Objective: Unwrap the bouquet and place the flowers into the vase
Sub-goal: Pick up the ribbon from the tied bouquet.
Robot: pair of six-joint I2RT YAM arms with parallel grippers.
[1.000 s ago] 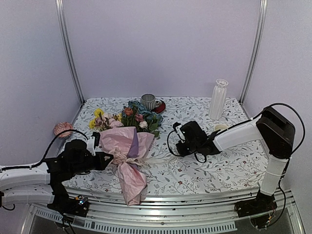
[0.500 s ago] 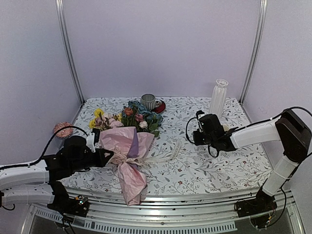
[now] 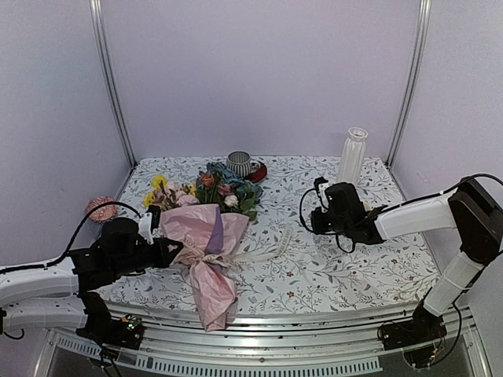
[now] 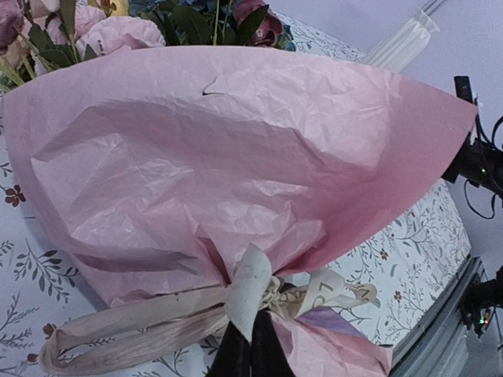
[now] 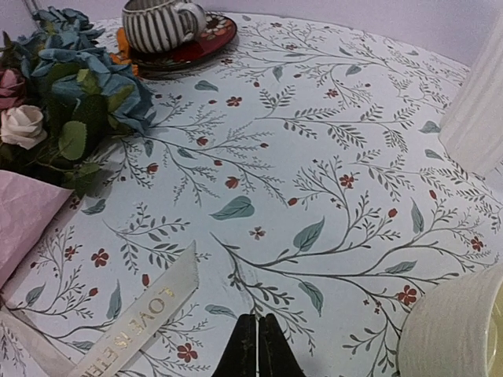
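From above, the bouquet [image 3: 206,236] lies at the left of the counter [image 3: 346,271], its paper tail overhanging the near edge. A hard tug from the left pincer [image 3: 174,253] could drag it off.

The left wrist view shows that pincer pressed shut at the knot of the ribbon [image 4: 250,287]. I cannot tell whether it grips ribbon or paper, and paper would tear.

The right wrist view shows the right pincer [image 5: 253,345] shut and empty beside the loose ribbon end. The mug [image 5: 452,330] and vase [image 5: 481,102] stand close, so a careless swing could topple them.

Crinkled pink paper [image 4: 236,157] fanned wide below the flowers [image 4: 118,31], its beige ribbon [image 4: 157,326] knotted just above the closed left gripper [image 4: 250,353].
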